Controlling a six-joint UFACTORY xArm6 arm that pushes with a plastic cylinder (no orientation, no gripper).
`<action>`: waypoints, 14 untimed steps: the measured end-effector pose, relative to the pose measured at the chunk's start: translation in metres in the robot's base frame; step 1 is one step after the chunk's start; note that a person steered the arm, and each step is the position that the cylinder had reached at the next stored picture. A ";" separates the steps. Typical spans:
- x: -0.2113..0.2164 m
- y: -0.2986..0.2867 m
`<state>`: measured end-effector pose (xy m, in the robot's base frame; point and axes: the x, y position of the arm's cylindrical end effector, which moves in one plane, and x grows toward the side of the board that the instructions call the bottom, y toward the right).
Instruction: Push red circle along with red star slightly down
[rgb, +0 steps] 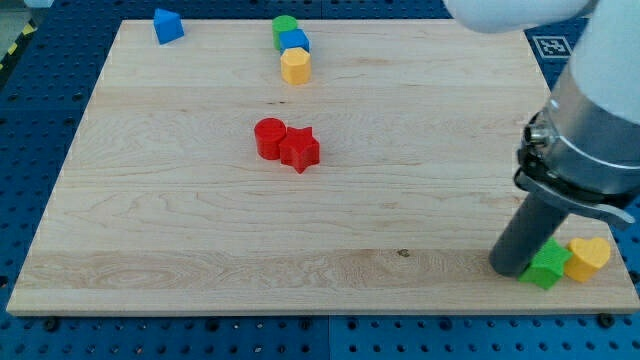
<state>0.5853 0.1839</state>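
The wooden board (180, 230) lies on a blue perforated table (40, 100).

At the view's top left, a blue block (167, 25) with a sloped top sits near the board's upper edge, well apart from all other blocks.

Right of it, at the view's top centre, three blocks form a tight cluster: a green cylinder (284, 27) at the top, a blue cube (296, 41) touching it just below and to the right, and a yellow hexagonal block (296, 66) directly beneath the blue cube.

The red circle (269, 137) stands near the board's centre. The red star (300, 149) touches it on the view's right side, set slightly lower. Both lie below the top cluster, with bare board between them. No block stands beside the red pair towards the view's left, right or bottom.

At the view's far right, the arm's grey body carries the dark rod down to the board. My tip (510, 271) rests near the board's bottom right corner, well apart from the red pair. There are no jaws on this rod; it ends plain. A green block (547, 266) sits just beside the tip on its right, partly hidden by the rod; it is a star. A yellow heart (588, 257) adjoins the green block at the board's right edge.
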 end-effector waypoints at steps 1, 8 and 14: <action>0.000 0.019; -0.205 -0.350; -0.131 -0.190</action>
<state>0.4538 -0.0058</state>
